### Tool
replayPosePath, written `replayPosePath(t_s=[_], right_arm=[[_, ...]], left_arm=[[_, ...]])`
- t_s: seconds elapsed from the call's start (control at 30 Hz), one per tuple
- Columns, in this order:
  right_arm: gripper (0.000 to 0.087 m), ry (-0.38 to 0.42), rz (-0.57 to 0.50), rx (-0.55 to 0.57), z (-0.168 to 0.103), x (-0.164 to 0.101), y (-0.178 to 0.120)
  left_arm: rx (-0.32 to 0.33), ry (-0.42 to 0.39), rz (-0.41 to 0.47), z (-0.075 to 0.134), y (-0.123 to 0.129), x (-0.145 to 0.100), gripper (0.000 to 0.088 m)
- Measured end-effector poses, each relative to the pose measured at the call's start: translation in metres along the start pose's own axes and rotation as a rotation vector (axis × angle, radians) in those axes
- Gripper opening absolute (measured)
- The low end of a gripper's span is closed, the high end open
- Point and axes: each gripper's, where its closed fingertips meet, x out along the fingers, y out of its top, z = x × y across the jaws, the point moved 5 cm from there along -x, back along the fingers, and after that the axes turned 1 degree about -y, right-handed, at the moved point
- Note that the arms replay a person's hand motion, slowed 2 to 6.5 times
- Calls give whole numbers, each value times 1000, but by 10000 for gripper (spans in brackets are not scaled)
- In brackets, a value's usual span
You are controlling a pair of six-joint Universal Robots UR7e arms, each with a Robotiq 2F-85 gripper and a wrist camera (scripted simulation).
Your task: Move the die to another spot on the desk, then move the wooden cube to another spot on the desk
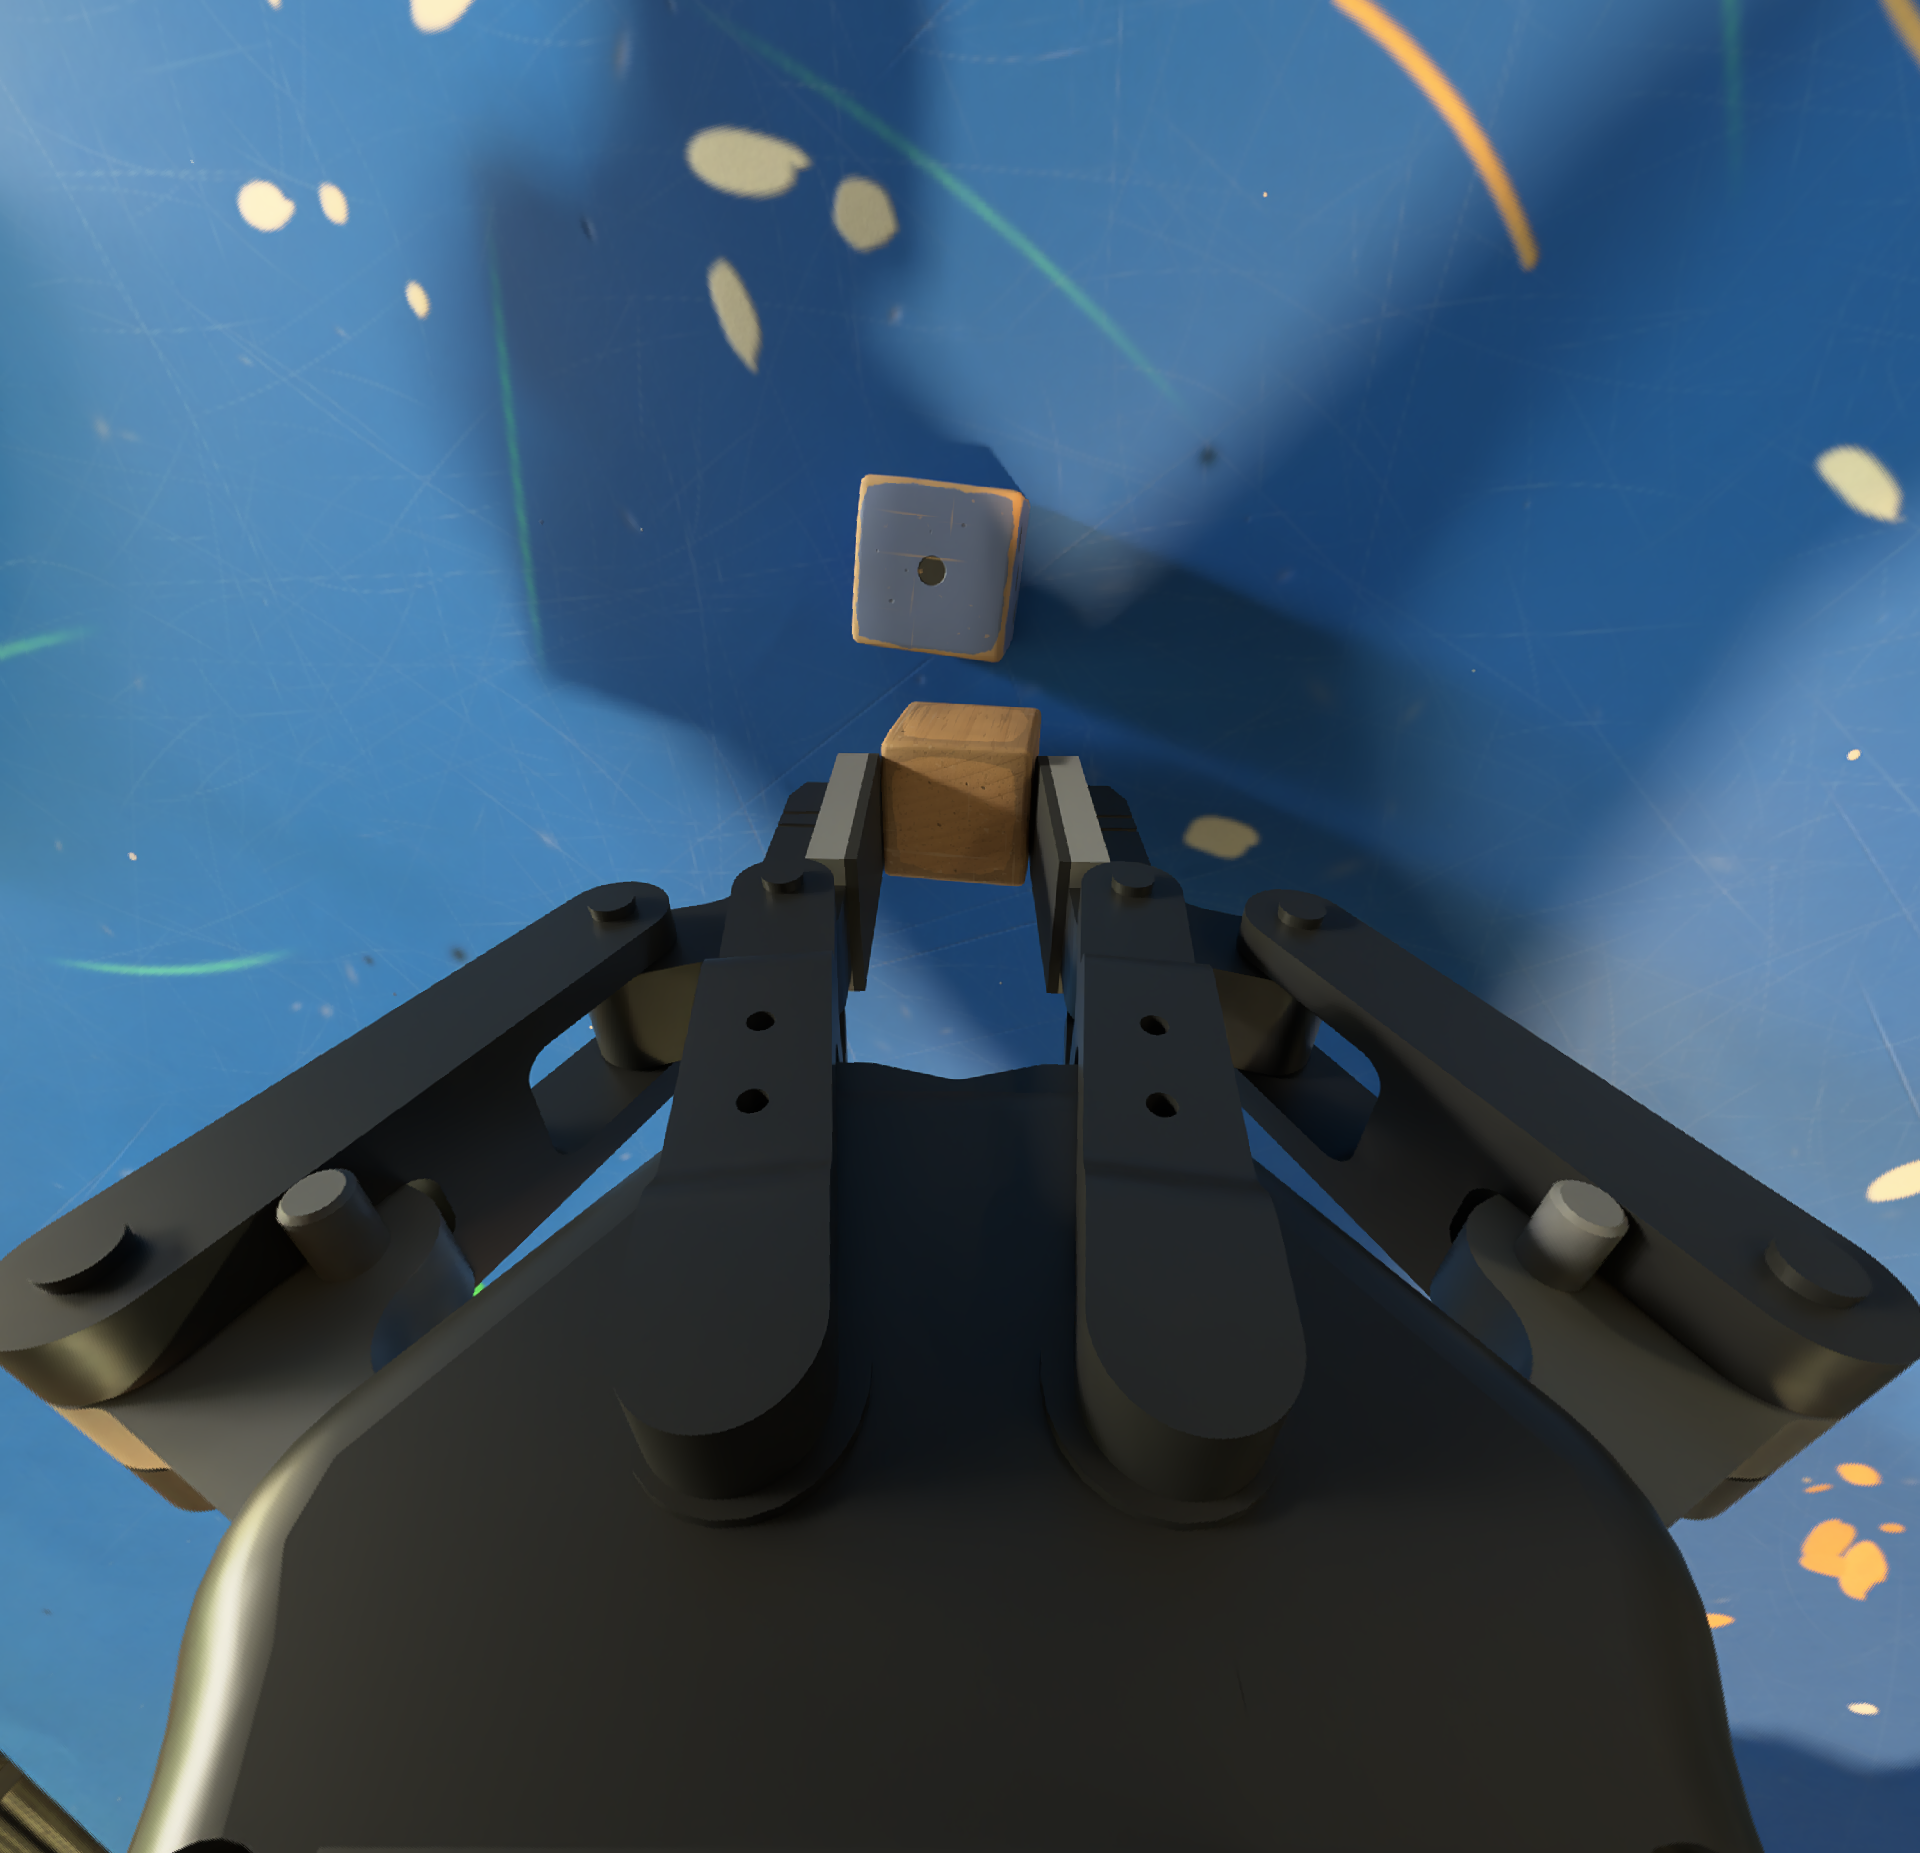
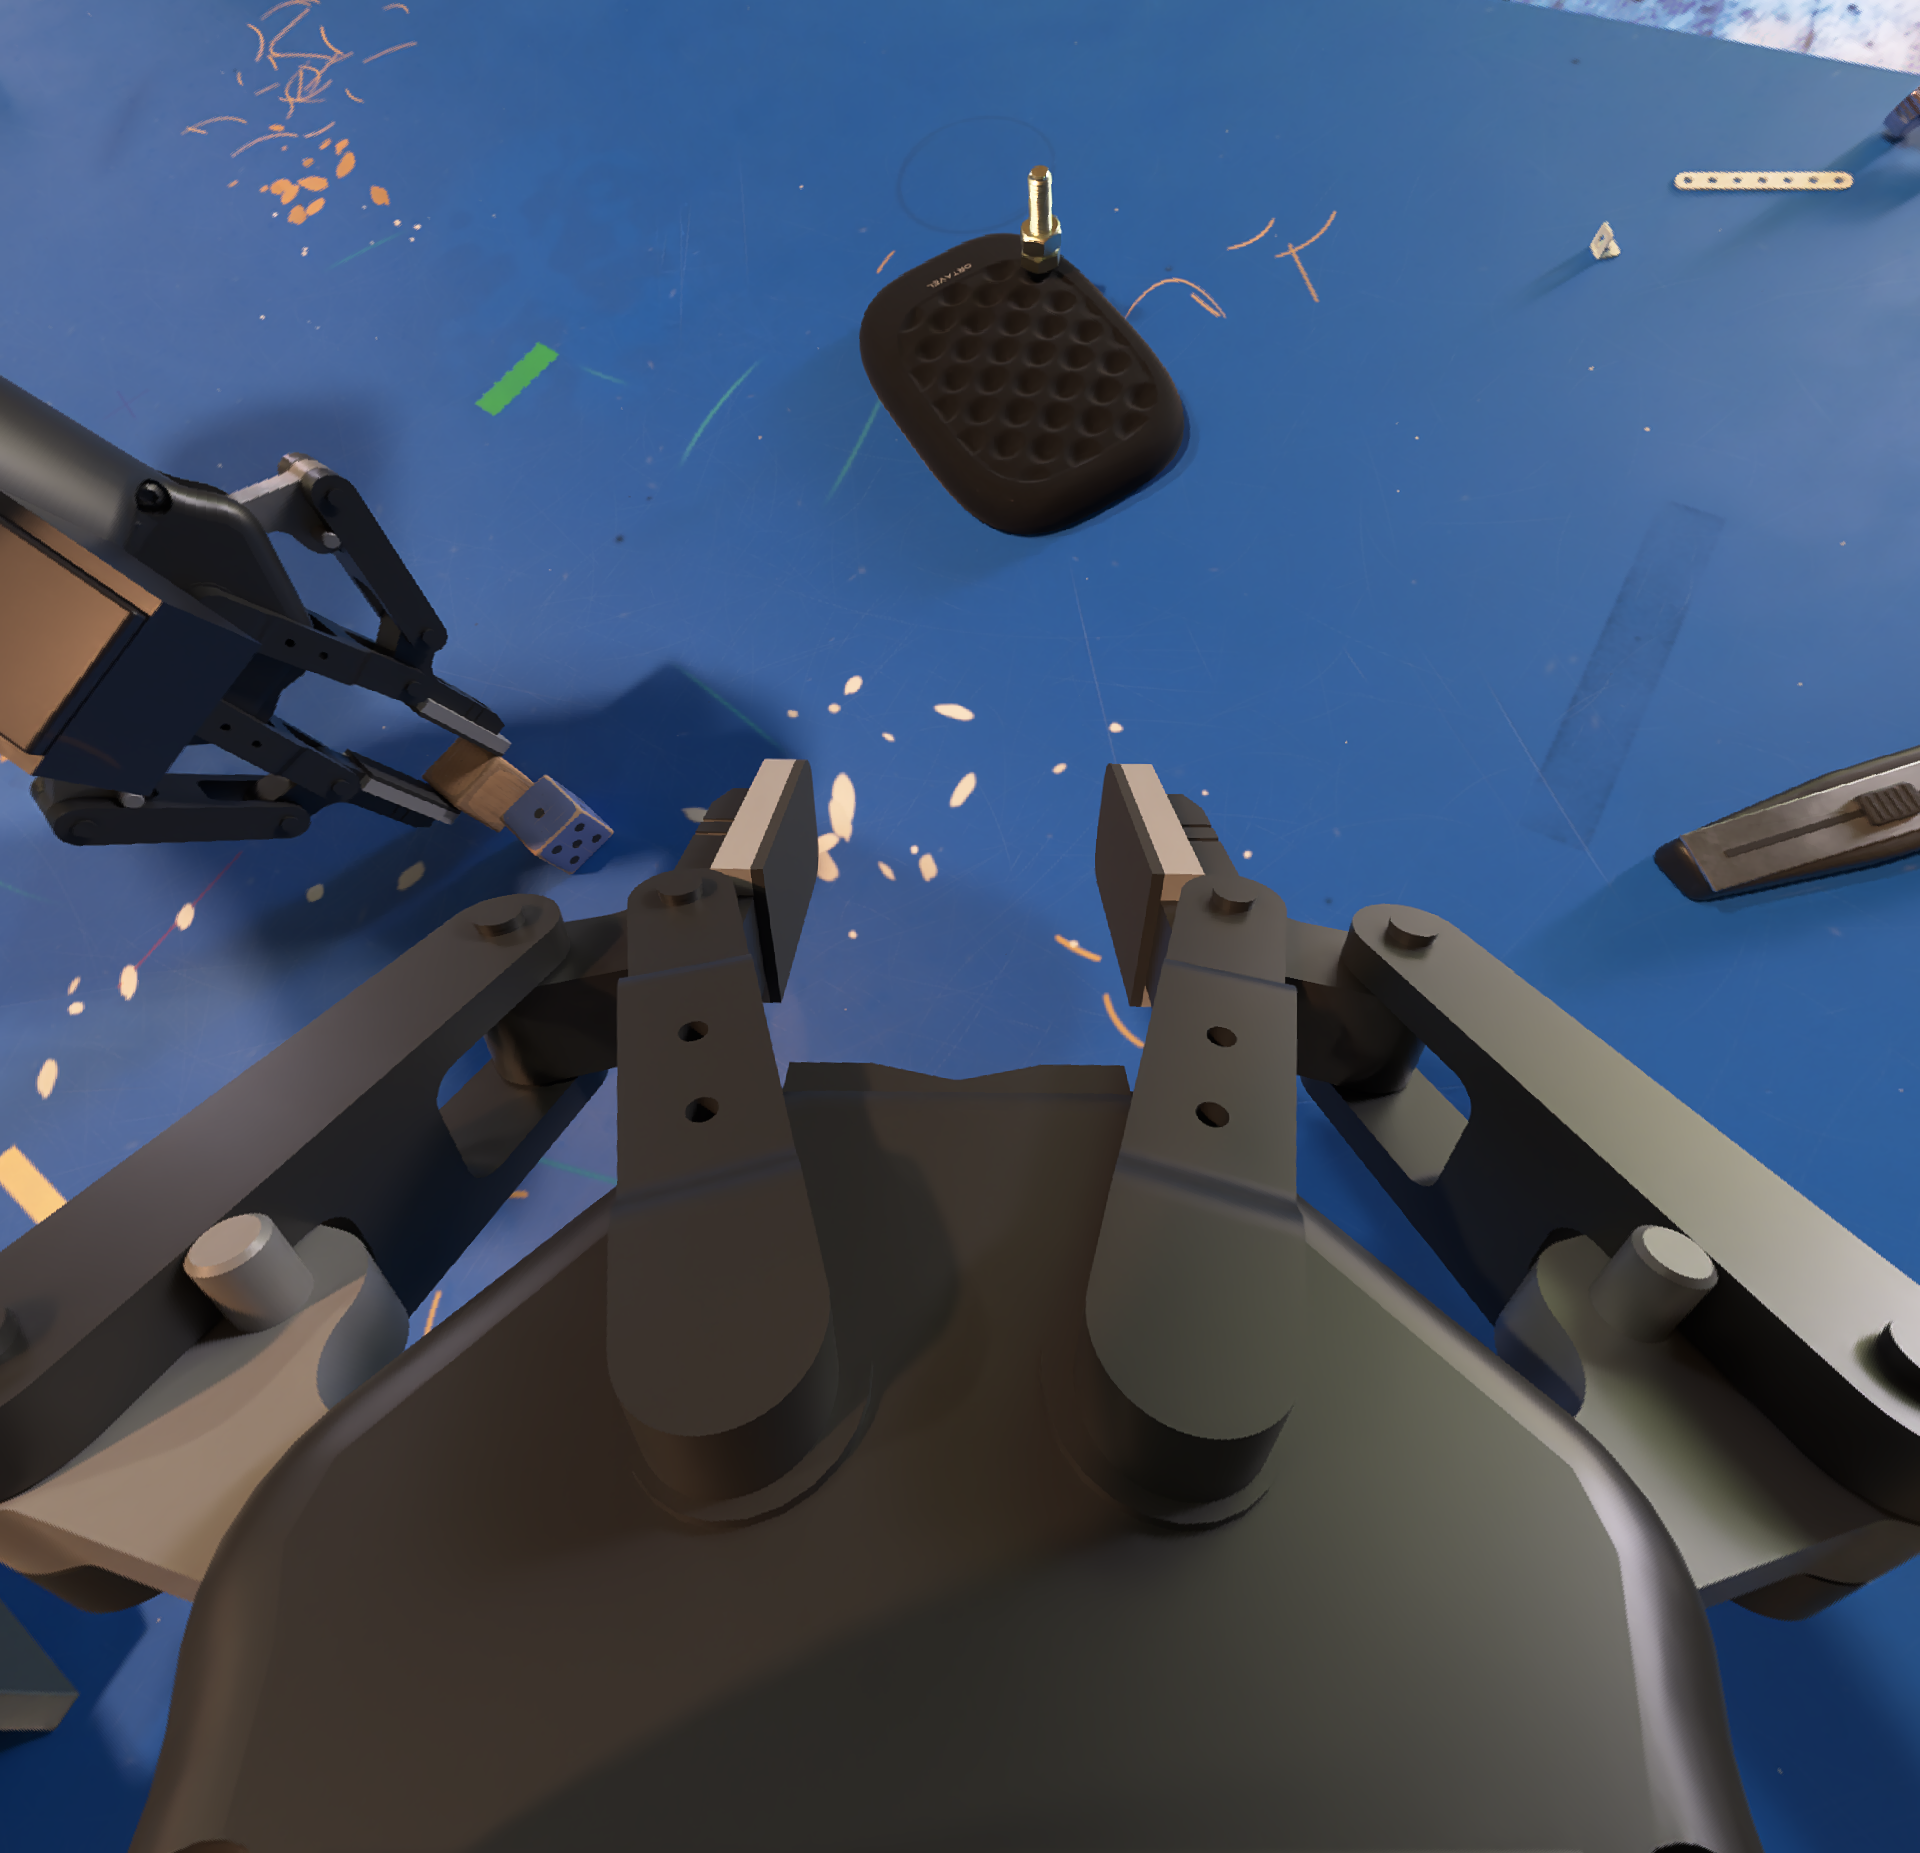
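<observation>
My left gripper (image 1: 958, 787) is shut on the wooden cube (image 1: 958, 795), a plain light-brown block held between both pads. Just beyond it the die (image 1: 935, 567), grey-blue with worn tan edges and dark pips, lies on the blue desk (image 1: 312, 556). In the right wrist view the left gripper (image 2: 462, 759) holds the wooden cube (image 2: 480, 783) low over the desk, right next to the die (image 2: 561, 824); I cannot tell whether they touch. My right gripper (image 2: 956, 847) is open and empty above the desk, to the right of the die.
A black dimpled pad (image 2: 1023, 385) lies further off with a brass bolt (image 2: 1041, 214) upright at its far edge. A dark utility knife (image 2: 1797, 832) lies at the right. A perforated metal strip (image 2: 1763, 180) and a small white piece (image 2: 1605, 242) lie at the far right.
</observation>
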Motion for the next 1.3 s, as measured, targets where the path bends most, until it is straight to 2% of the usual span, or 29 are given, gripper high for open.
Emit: replayPosePath(t_s=[1.3], right_arm=[[490,13,-5,20,4,2,-4]], left_arm=[[18,-15,-21,-6,12,13,264]])
